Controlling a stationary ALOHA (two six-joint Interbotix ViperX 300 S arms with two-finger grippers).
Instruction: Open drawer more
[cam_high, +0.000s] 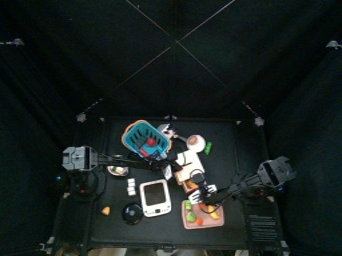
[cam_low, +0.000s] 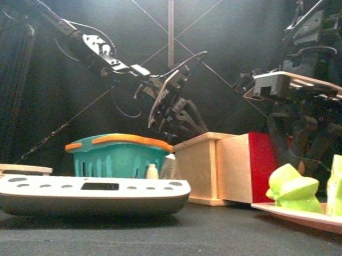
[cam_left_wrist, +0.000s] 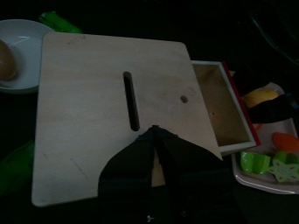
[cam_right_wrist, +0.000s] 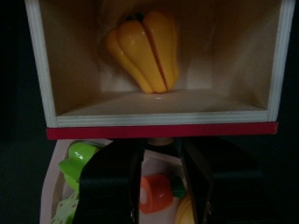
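Drawer of pale, smooth plywood with a red front edge stands pulled part-way out of its flat-topped wooden box near the middle of the black tabletop, and a glossy yellow bell pepper lies inside. Right fingers — matte black, blunt — sit just before the red edge with a narrow gap between them, clamped on nothing visible; left fingers are pressed together to a point over the box's top, beside its long slot. Nearby stand a ribbed teal basket with an orange rim and a rounded white scale.
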